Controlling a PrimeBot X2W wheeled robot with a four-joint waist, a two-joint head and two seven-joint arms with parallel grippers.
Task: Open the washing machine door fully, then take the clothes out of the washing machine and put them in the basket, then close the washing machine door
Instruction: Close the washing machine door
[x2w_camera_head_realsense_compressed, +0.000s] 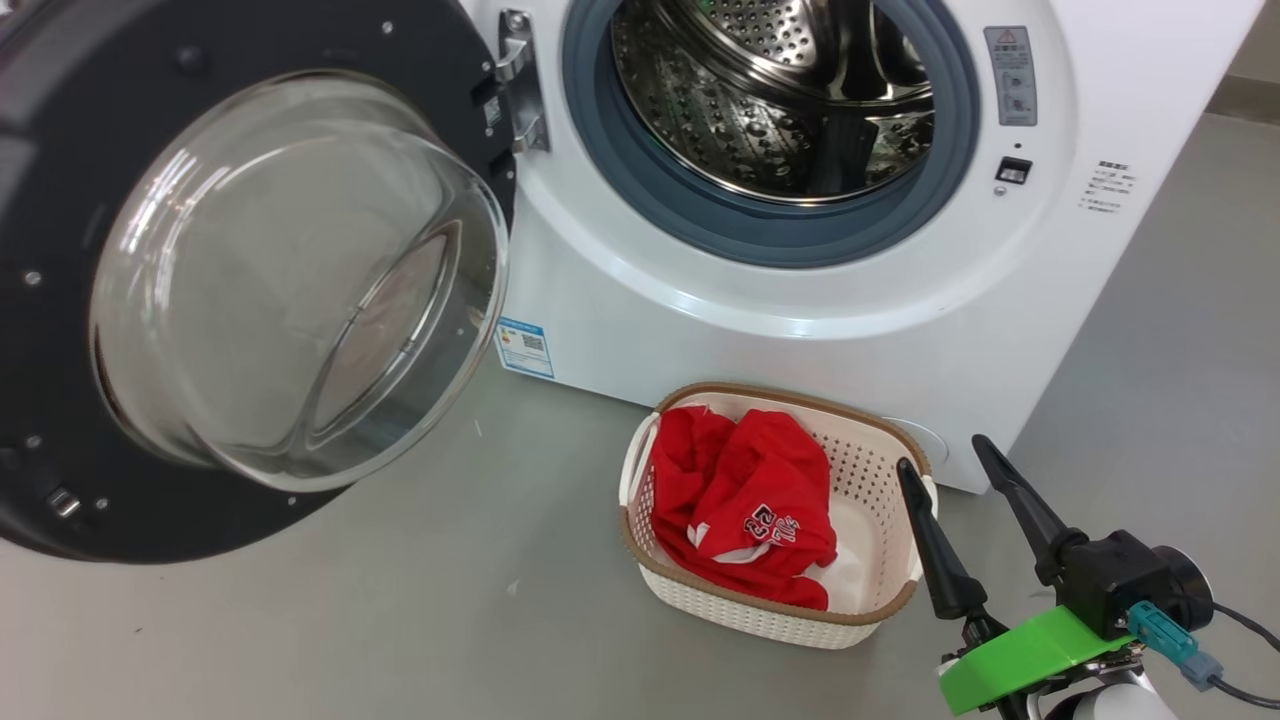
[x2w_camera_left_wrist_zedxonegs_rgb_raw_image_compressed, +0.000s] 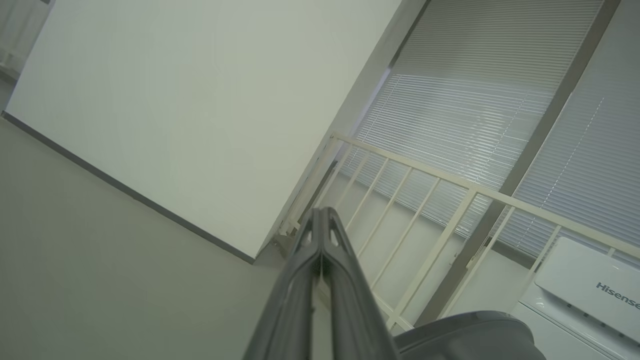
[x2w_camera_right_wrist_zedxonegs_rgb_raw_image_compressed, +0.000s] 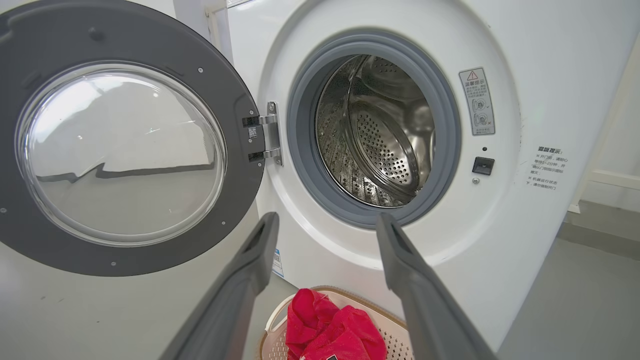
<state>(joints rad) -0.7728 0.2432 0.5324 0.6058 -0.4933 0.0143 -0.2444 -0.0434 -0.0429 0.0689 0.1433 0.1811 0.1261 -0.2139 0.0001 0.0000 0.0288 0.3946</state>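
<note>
Washing machine: white front-loader, its top cropped in the head view; the perforated steel drum is seen through the grey rubber ring, upper part cut off. The printed notices on the front are too small to be read. Washing machine door: stands wide open to the left on its hinge. Its black rim is cut by the left and top edges in the head view, while the right wrist view gives it nearly whole, with reflections across the glass. Clothes: red garment, crumpled inside the basket, which sits on the floor just before the machine's lower front. The white-and-black lettering is partly folded under and hard to make out, and the right wrist view crops both at its bottom edge. Right gripper: fingers held well apart and gripping nothing, just right of the basket. One tip overlaps the rim in the head view, but contact cannot be told. Left gripper: fingers pressed together, aimed at a pale wall, a railing and blinds. A dark rounded shape at the bottom edge cannot be identified.
</note>
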